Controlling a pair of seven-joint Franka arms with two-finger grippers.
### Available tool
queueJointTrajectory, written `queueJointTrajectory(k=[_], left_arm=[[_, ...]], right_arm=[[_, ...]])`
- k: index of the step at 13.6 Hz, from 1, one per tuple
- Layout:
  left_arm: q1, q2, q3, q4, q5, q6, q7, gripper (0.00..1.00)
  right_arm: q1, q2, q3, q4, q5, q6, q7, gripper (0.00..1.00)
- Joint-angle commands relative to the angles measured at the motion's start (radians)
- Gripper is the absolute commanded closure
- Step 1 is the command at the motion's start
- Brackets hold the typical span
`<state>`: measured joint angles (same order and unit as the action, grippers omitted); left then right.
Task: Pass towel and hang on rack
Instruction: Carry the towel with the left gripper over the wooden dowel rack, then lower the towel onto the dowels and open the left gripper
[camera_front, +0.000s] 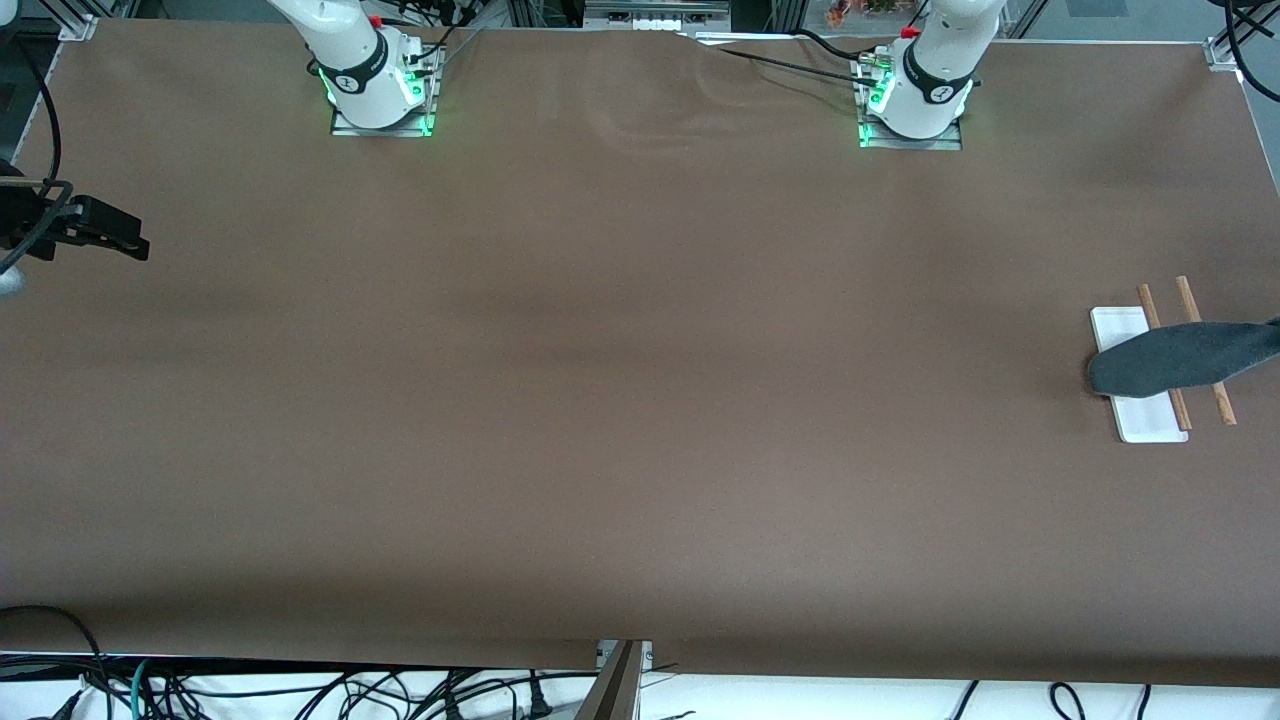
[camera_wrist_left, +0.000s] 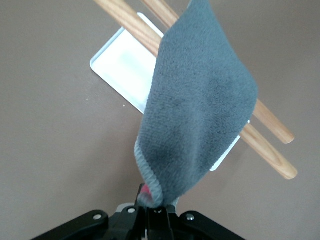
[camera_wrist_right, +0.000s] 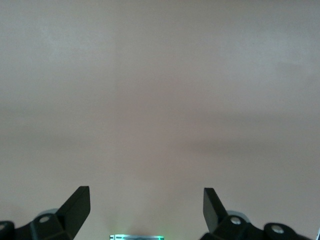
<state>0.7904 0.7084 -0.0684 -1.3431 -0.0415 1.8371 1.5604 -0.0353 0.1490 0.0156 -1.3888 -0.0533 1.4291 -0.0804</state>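
Observation:
The dark grey towel (camera_front: 1180, 358) hangs from my left gripper and drapes across the rack's two brown rods (camera_front: 1208, 350) and over its white base (camera_front: 1140, 415), at the left arm's end of the table. My left gripper is out of the front view. In the left wrist view it (camera_wrist_left: 157, 202) is shut on one corner of the towel (camera_wrist_left: 200, 115), where a bit of the pink reverse shows. The rods (camera_wrist_left: 131, 24) and the base (camera_wrist_left: 120, 65) lie under the cloth. My right gripper (camera_front: 135, 243) is open and empty over bare table at the right arm's end (camera_wrist_right: 146, 202).
The brown table cover (camera_front: 620, 400) fills most of the front view. Both arm bases (camera_front: 380, 80) (camera_front: 915, 90) stand along the edge farthest from the front camera. Cables lie off the table's edge nearest the front camera.

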Motion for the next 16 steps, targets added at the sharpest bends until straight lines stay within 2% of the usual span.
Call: queueJointTrajectory(k=[1,2,3,9,13,16], left_arm=[[0.007,0.031,-0.007,0.036,0.025,-0.004,0.017,0.88],[0.007,0.042,-0.007,0.036,0.023,0.005,0.02,0.15],[0.013,0.043,-0.008,0.033,0.017,0.008,0.021,0.0],[0.02,0.019,-0.008,0.057,0.023,0.002,0.013,0.0],[0.0,-0.101,-0.019,0.082,0.026,-0.094,0.003,0.0],[-0.089,-0.2,-0.025,0.082,0.025,-0.22,-0.115,0.0]], right_arm=[[-0.005,-0.028,0.004,-0.035,-0.01,0.022,-0.027,0.0],[-0.005,-0.028,0.006,-0.033,-0.008,0.022,-0.025,0.0],[-0.003,-0.029,0.009,-0.032,-0.01,0.016,-0.022,0.0],[0.0,-0.032,0.009,-0.03,-0.01,0.004,-0.029,0.0],[0.008,-0.032,0.012,-0.027,-0.006,-0.024,-0.025,0.0],[0.009,-0.025,0.01,-0.025,-0.006,-0.021,-0.032,0.0]])
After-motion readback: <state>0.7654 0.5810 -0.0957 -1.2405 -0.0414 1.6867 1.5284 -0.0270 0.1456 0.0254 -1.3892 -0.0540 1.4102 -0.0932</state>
